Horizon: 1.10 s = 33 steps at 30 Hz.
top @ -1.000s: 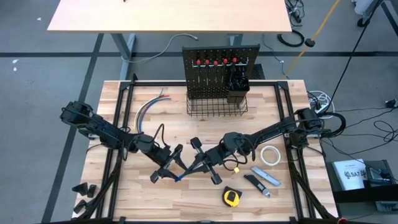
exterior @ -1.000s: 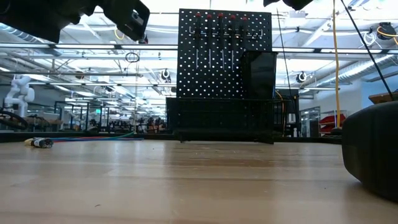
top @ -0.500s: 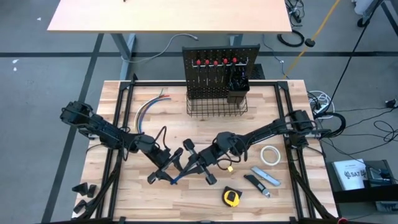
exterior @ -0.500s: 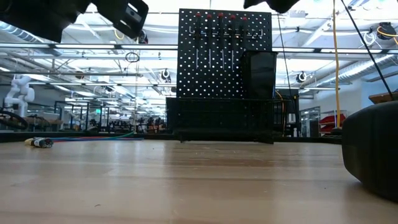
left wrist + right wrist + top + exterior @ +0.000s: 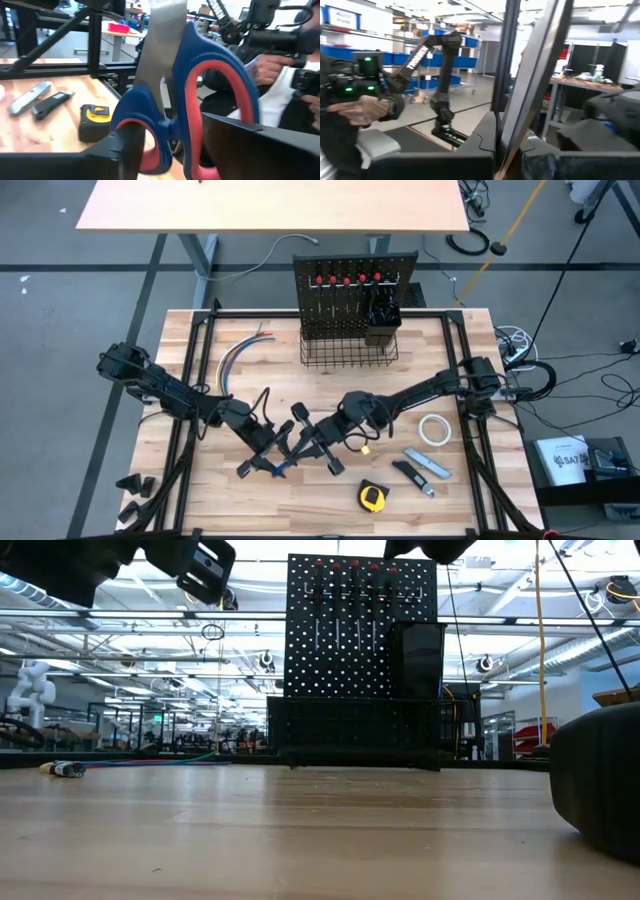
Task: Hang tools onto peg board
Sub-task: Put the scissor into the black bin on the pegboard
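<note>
Scissors (image 5: 185,100): blue-and-red handled pair, held off the table between my two grippers, mid-table in front of the peg board (image 5: 352,295).

Change over the last second: the right gripper (image 5: 318,442) has slid left, and the left gripper (image 5: 268,456) has drawn back slightly; the two still meet over the centre-front of the table. In the high view they were already close together a second ago; they still sit just beside each other with the scissors spanning the gap.

Left gripper: pinching the scissors at the handle loops, per the left wrist view, blade pointing away. Right gripper: its wrist view shows a long flat strip, likely the blade, running between the fingers, pressed together on it as far as I can judge.

Reading: this looks like a handover or regrasp in air, not yet a hang. Both arms are well short of the board.

Elsewhere unchanged: tape measure (image 5: 372,497), knife (image 5: 429,463) and tape roll (image 5: 433,430) on the table at right; wires (image 5: 240,350) at left. Screwdrivers (image 5: 347,280) already hang on the board.

A person (image 5: 280,65) stands beyond the table.
</note>
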### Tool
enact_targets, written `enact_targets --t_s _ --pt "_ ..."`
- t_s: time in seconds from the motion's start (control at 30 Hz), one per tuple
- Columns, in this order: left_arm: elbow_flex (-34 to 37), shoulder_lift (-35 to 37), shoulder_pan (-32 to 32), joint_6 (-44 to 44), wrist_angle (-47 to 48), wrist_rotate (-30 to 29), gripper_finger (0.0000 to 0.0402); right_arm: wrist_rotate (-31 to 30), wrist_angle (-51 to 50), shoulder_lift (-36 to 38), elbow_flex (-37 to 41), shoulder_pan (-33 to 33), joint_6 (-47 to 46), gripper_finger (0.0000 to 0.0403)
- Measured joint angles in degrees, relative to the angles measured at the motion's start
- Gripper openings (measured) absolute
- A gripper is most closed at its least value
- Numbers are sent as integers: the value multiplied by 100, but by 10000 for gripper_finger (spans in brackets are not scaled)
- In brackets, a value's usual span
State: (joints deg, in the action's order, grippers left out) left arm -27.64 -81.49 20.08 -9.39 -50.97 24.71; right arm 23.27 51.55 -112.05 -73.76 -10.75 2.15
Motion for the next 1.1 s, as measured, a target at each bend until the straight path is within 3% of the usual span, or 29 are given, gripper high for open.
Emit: enact_targets --t_s 0.17,0.33,0.5,0.83,1.0,1.1 --pt "-2 2 -2 138 100 -120 110 -115 -13 2 2 19 3 1" --pt "-2 2 -7 107 117 -119 110 -122 -83 4 0 22 37 25" --pt "-8 2 -7 107 297 -227 110 -140 -664 155 0 58 64 86" --pt "-20 179 -88 215 555 -659 109 -219 -4193 1484 2 394 442 240" --pt "-19 554 -149 431 986 -1015 109 -1012 -5852 2255 3 403 427 267" --pt "-20 949 -149 596 1535 -1645 109 -1463 -6555 2705 177 399 266 269"
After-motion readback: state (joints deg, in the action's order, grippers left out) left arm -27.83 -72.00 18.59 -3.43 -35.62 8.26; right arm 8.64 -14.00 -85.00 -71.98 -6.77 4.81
